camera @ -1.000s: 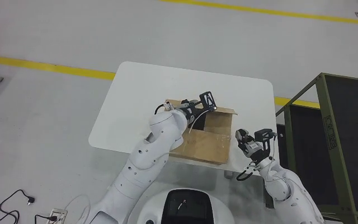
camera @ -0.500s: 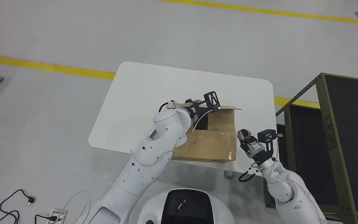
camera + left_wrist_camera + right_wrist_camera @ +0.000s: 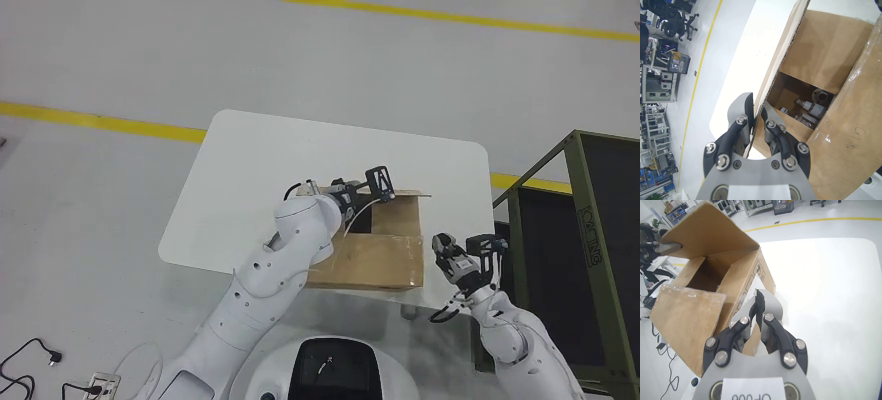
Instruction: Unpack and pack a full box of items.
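Observation:
A brown cardboard box (image 3: 375,258) stands near the table's front edge, right of centre. My left gripper (image 3: 757,111) is shut on the edge of the box's far flap (image 3: 789,47), which it holds raised. That flap (image 3: 704,236) slopes up over the opening, with the left gripper (image 3: 670,247) clamped at its corner. Inside the box lie several metal parts (image 3: 813,108). A taped flap (image 3: 687,306) sticks out on the near side. My right gripper (image 3: 758,303) hovers shut and empty beside the box's right wall, also visible from above (image 3: 465,252).
The white table (image 3: 290,160) has bare surface to the left of and behind the box. A green-framed rack (image 3: 590,250) stands close off the table's right side. Cables lie on the floor (image 3: 668,344) below the front edge.
The left gripper has barely moved, still holding the far flap up. The box has slid slightly right. The right gripper has backed off to the right and toward the front edge.

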